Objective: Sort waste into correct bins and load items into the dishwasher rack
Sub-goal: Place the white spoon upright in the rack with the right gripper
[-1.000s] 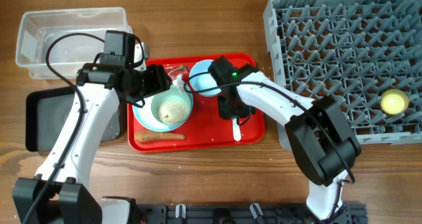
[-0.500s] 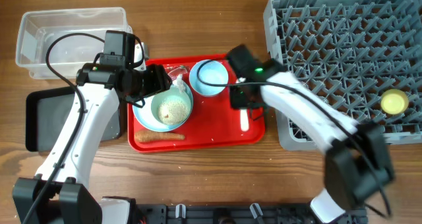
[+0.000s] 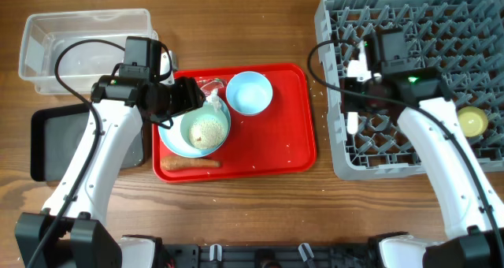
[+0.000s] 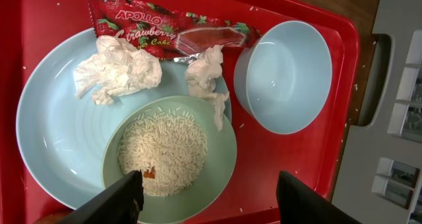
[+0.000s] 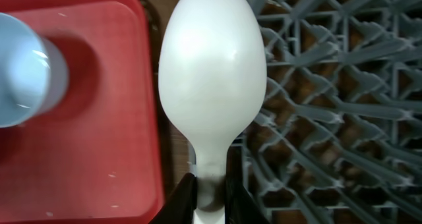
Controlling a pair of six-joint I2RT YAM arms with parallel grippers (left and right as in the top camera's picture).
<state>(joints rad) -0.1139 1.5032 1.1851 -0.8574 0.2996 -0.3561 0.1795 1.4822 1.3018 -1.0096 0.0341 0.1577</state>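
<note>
Find the right gripper (image 5: 211, 196) clamped on the handle of the white plastic spoon (image 5: 212, 72), spoon bowl pointing away from the wrist. Place the spoon over the left edge of the dishwasher rack (image 3: 441, 16), just inside its wall in the overhead view. Cannot tell whether it touches the pegs. Locate the rack at the far right corner of the bench (image 3: 260, 31), with the small yellow cup (image 3: 471, 122) among the pegs at the rack's right edge.

Find the left gripper (image 4: 211, 199) with fingers spread wide and nothing between them, hanging above the left half of the red serving tray (image 3: 295, 134), over the pale-green bowl (image 4: 221, 178).

See the pale-green bowl resting on the near right part of the light-blue plate (image 4: 46, 138), holding the rice grains (image 4: 165, 148) and one small orange speck. Note on the plate's far side the crumpled white paper (image 4: 119, 72) and a red strawberry-cake wrapper (image 4: 165, 29) lying across the rim. Place the light-blue bowl (image 4: 283, 76) upright at the far edge of the red serving tray, just beside the plate. Place the food stick (image 3: 189, 163) along the tray's near edge, by its near left corner.

Locate the clear tub (image 3: 47, 31) at the far left corner of the bench. Locate the black tray (image 3: 47, 142) at the left edge just beside it, partly hidden under the left arm.
</note>
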